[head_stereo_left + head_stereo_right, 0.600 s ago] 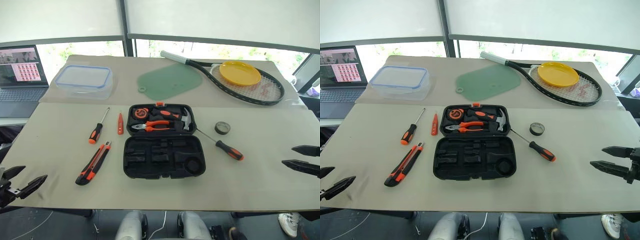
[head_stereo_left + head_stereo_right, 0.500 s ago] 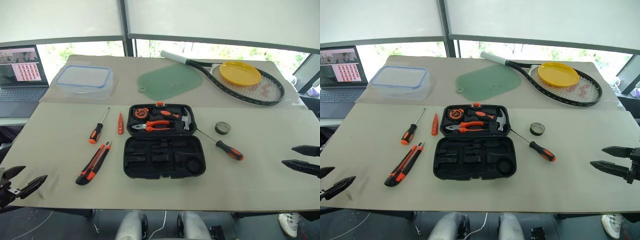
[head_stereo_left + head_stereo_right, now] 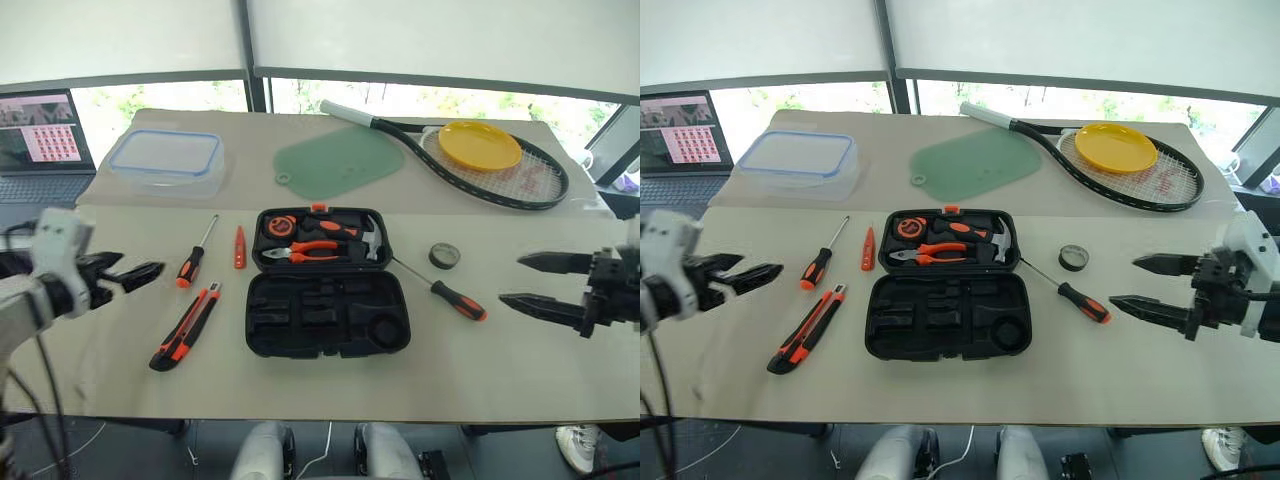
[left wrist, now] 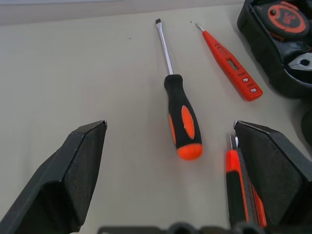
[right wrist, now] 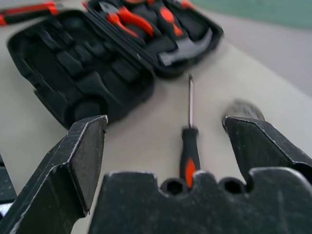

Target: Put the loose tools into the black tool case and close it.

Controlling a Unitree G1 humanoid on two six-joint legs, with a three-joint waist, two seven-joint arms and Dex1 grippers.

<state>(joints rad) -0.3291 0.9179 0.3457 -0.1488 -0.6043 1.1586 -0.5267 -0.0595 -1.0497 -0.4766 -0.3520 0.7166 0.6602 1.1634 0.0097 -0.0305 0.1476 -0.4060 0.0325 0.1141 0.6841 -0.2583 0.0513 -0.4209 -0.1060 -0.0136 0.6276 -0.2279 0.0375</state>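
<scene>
Laptop [image 3: 35, 150] cut by frame edge; utility knife [image 4: 239, 190] partly behind left hand's finger [image 4: 273, 175].

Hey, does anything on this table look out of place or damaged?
Nothing looks damaged or spilled. The black moulded tool case lies open while four tools sit loose around it: a black-and-orange screwdriver, a slim orange tester pen and a black-and-orange utility knife on one side, a second screwdriver on the other.

The beige bench [image 3: 520, 370] carries an open black tool case [image 3: 325, 283], two screwdrivers [image 3: 193, 257] [image 3: 446, 291], a utility knife [image 3: 186, 327], a tester pen [image 3: 240, 246], a tape roll [image 3: 444, 256], a food container [image 3: 166, 159], a green mat [image 3: 340, 161] and a tennis racket [image 3: 470, 155].
</scene>
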